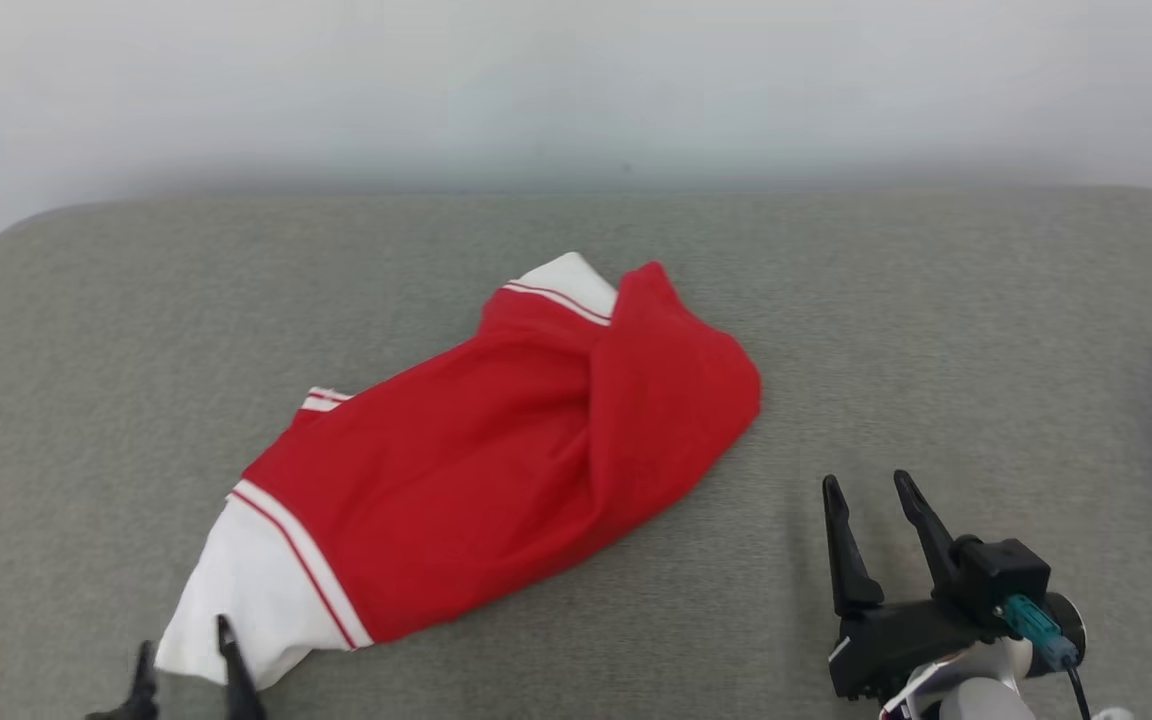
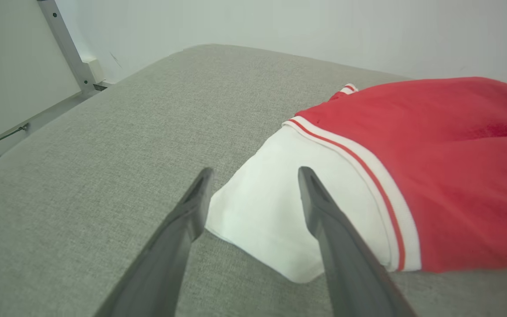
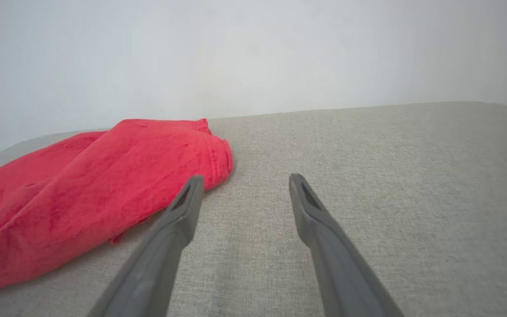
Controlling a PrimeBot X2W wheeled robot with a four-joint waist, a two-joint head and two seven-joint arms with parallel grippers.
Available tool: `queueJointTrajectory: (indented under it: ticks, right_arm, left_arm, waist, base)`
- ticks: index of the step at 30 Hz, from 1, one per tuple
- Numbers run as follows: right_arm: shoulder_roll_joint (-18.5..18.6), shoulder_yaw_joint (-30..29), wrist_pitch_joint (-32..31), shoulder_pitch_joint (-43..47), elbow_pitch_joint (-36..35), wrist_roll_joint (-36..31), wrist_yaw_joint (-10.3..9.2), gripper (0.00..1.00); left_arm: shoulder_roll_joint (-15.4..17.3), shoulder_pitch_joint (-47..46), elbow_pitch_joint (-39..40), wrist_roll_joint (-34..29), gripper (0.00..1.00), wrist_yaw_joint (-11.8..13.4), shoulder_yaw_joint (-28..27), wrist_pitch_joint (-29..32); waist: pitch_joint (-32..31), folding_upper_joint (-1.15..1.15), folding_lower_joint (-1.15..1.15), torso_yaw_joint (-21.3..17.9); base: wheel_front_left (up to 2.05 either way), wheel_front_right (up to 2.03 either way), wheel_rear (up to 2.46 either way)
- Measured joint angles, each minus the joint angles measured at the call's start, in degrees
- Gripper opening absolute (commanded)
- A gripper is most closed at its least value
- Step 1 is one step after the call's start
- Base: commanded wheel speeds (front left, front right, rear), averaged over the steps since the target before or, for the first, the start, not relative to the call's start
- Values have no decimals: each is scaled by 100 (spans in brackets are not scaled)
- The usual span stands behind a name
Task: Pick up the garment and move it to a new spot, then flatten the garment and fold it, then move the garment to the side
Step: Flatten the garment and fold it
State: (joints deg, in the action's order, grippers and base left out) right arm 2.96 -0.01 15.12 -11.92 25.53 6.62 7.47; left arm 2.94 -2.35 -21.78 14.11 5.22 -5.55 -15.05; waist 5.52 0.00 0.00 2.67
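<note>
The red garment (image 1: 496, 450) lies bunched near the middle of the grey surface (image 1: 936, 300). Its long axis runs diagonally in the head view, with the white-banded end at the robot's near left and the rumpled red end at the far right. The left gripper (image 1: 185, 633) hovers at the white corner with its fingers spread either side of it, probably because that is the easiest edge to pinch. The right gripper (image 1: 865, 478) hangs over bare surface near the red end, fingers spread and empty.
</note>
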Motion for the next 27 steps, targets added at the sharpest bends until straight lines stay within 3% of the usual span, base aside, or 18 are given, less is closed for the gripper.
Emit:
queueJointTrajectory:
  ticks: [9,23,25,27]
  right_arm:
    - [167,-11,0,-736,539,1,0,100]
    - [475,-331,0,-1688,1783,408,0,100]
    - [497,-319,1,-1735,1847,444,0,93]
    - [525,-307,1,-1759,1874,481,0,69]
  left_arm:
    - [-5,-63,242,166,100,40,735,0]
    - [-1,-254,371,294,100,-25,900,0]
    - [-2,-257,374,299,100,-24,900,0]
    - [-1,-266,382,304,100,-23,893,0]
  waist:
    - [253,0,0,631]
    - [788,0,1,1291]
    - [847,1,1,1336]
    - [891,0,1,1369]
  base:
    - [0,0,0]
    - [0,0,0]
    - [0,0,0]
    - [0,0,0]
